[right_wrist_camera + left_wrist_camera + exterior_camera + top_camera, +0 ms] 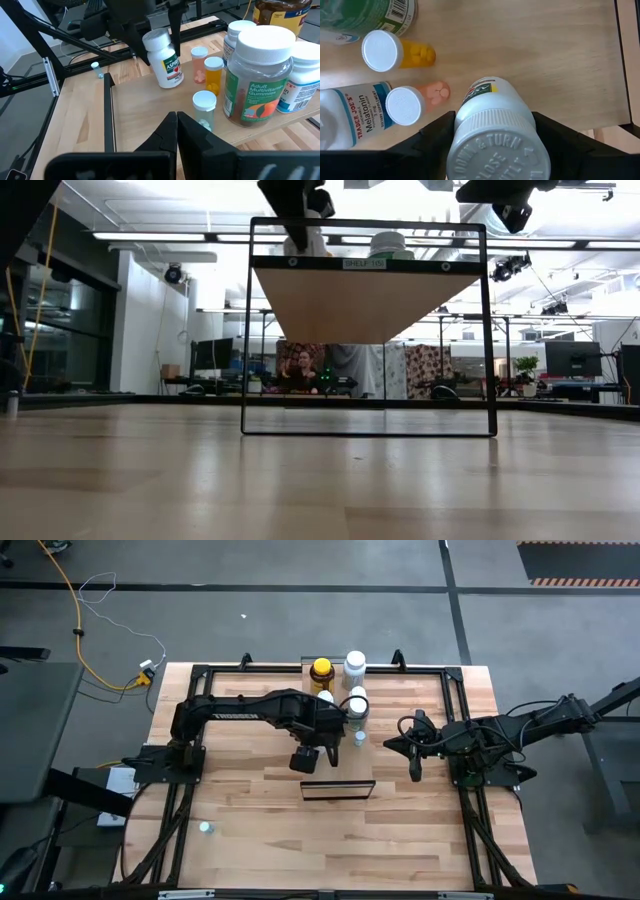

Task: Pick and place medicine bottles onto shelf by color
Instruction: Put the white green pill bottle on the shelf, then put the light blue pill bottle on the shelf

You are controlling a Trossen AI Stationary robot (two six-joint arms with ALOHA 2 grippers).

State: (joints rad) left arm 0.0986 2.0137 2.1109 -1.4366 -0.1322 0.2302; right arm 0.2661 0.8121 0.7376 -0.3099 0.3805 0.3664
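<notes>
Pale wooden tabletop (250, 820) carries your shelf (150, 115). Your left end effector (492, 150) clamps the white aspirin bottle (164, 62) tilted, just beside the small orange bottles (412, 102), for sorting; your right end effector (176, 131) waits closed, empty.

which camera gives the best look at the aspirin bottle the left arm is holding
The right wrist view: the aspirin bottle shows whole, label readable, tilted in the left gripper. The left wrist view shows mostly its cap. The high view hides it under the arm; the low view shows only a sliver.
</notes>
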